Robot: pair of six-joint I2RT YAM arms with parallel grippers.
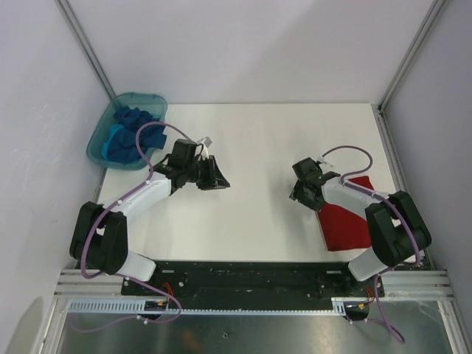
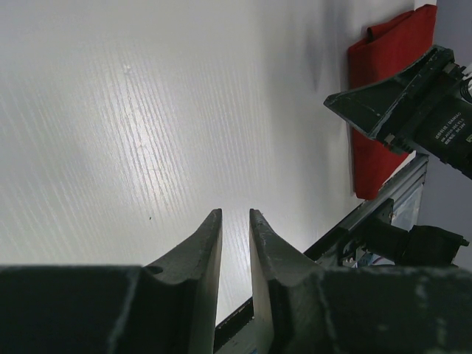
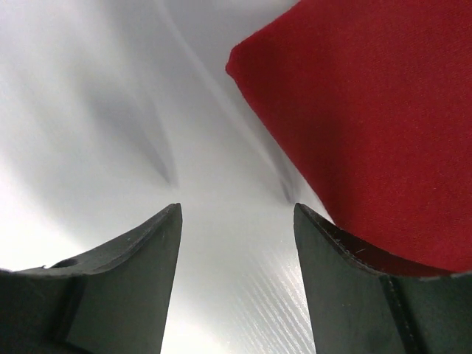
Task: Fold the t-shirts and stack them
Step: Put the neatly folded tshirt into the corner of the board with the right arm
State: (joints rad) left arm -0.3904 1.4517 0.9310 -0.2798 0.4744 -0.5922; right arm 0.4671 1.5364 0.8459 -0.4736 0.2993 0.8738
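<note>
Two fingers [image 2: 200, 254] of the left gripper [image 2: 234, 214] are held a narrow slit apart, with nothing between them, over bare table [image 1: 258, 140] well to the left of the red t-shirt [image 1: 346, 227]. The fingers [image 3: 140, 251] of the right gripper [image 3: 236, 208] are spread wide and nothing is gripped. They are placed just beside the red t-shirt's folded corner, and contact cannot be judged. The red t-shirt is laid folded flat, partly covered by the right arm [image 1: 391, 221]. Blue t-shirts [image 1: 129, 136] are bunched in a teal tub [image 1: 94, 145], far left of the red t-shirt.
</note>
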